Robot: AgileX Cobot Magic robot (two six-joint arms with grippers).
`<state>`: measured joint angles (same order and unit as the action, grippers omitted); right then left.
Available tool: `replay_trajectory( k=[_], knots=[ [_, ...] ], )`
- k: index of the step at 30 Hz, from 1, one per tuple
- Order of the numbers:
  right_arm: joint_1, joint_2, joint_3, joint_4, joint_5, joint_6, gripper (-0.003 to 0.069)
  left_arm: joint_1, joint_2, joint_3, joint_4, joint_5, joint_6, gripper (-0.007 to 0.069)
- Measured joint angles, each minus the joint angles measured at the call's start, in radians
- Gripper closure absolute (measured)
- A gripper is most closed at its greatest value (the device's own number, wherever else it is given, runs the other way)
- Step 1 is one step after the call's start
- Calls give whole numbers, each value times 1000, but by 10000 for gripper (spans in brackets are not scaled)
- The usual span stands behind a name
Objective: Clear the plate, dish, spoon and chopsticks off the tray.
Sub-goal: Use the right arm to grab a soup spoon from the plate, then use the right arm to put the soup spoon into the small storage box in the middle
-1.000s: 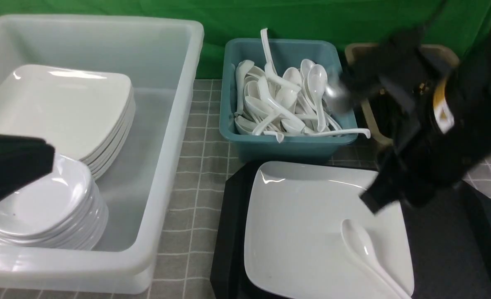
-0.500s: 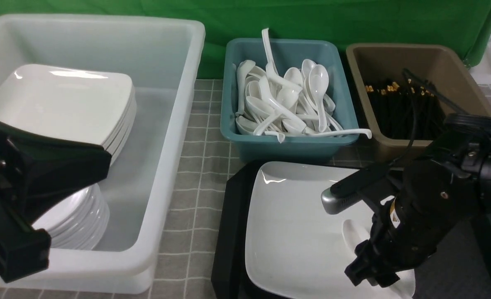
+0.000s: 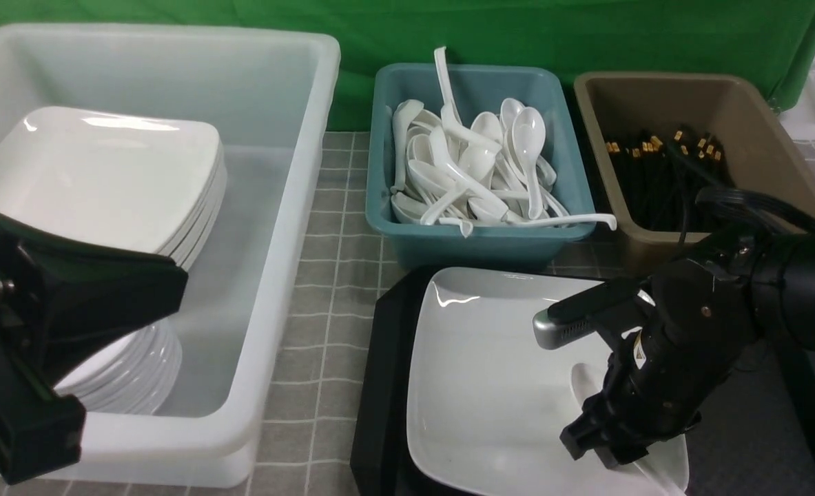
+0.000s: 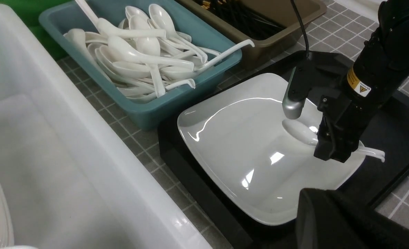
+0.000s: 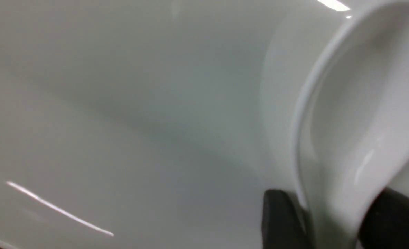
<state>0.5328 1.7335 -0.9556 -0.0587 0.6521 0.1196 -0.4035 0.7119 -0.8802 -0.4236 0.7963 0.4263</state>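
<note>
My right pincer (image 3: 600,441) is closing around the spoon (image 4: 299,131), which lies on the plate (image 3: 490,372) in the tray (image 3: 379,386). My left pincer (image 3: 152,282) is together, left of the tray, over the white crate (image 3: 269,262) that holds stacked plates (image 3: 104,172) and stacked dishes (image 3: 138,372). Behind the tray, the teal tub (image 3: 476,238) holds many spoons (image 3: 476,165), and the brown tub (image 3: 655,89) holds black chopsticks (image 3: 655,182).

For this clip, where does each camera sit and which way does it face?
Front: between the arms, facing forward over tubs and tray; left arm and right arm show at the sides.
Left wrist: on the left arm, looking across at the plate, spoon and right gripper.
Right wrist: just above the plate, its own fingers flanking the spoon.
Shared: all three show the spoon lying on the plate.
</note>
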Motion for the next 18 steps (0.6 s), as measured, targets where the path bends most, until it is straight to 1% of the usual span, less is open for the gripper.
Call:
replay_trajectory(
  k=[2, 7, 10, 11, 14, 18],
  knots=[
    [0, 2, -4, 7, 0, -29, 413, 0, 0, 0, -5, 7, 0, 615],
    [11, -41, -15, 12, 33, -57, 415, -1, 0, 0, -11, 17, 17, 615],
    [18, -121, -80, 52, 24, -58, 415, -2, 0, 0, -11, 5, 44, 615],
    [19, -140, -103, 59, -14, -58, 415, -3, 0, 0, -11, -2, 51, 615],
    [6, -168, -187, 76, -216, -44, 415, -5, 0, 0, -15, -16, 95, 615],
    [-49, -99, -283, 80, -625, -26, 415, -5, 0, 0, -16, -17, 129, 615]
  ],
)
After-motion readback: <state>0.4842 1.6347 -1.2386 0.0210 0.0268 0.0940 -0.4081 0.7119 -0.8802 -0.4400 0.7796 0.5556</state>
